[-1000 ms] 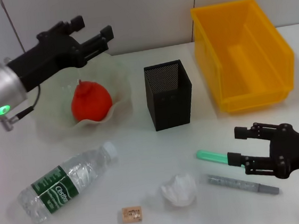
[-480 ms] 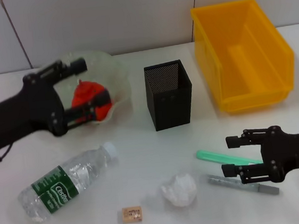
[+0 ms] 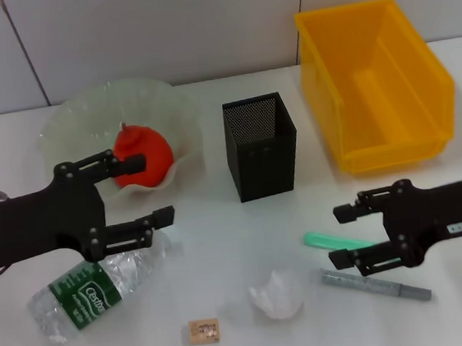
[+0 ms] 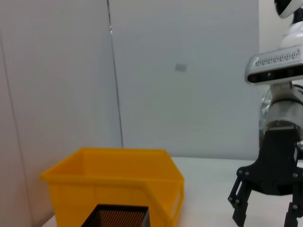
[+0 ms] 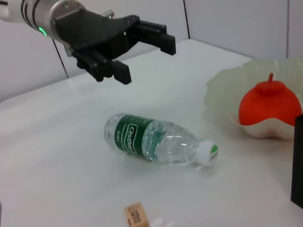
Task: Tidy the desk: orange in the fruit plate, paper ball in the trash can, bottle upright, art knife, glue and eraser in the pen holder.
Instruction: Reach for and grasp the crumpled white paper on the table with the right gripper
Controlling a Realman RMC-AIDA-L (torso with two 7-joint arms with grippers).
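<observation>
The left pincer (image 3: pixel 140 192) has dropped from the fruit plate (image 3: pixel 178 121) to hover released above the lying water bottle (image 3: pixel 90 291), while the right pincer (image 3: pixel 343 235), also released, straddles the green glue stick (image 3: pixel 321 239).

White desk (image 3: pixel 222 248) w/ pale grey panelled wall (image 3: pixel 157 24) behind, thin vertical seams, even light.

- Open-fingered left gripper (image 3: pixel 138 193) hangs over the neck end of the lying bottle (image 3: pixel 90 289), with the fruit plate (image 3: pixel 171 113) close behind it.
- The pen holder (image 3: pixel 261 145) stands mid-desk; bare table (image 3: pixel 220 224) lies in front of it.
- Right gripper (image 3: pixel 343 234), fingers spread, is above the green glue stick (image 3: pixel 325 241); the art knife (image 3: pixel 375 283) and paper ball (image 3: pixel 277 294) crowd nearby.
- The yellow bin (image 3: pixel 374 83) blocks the far right.
</observation>
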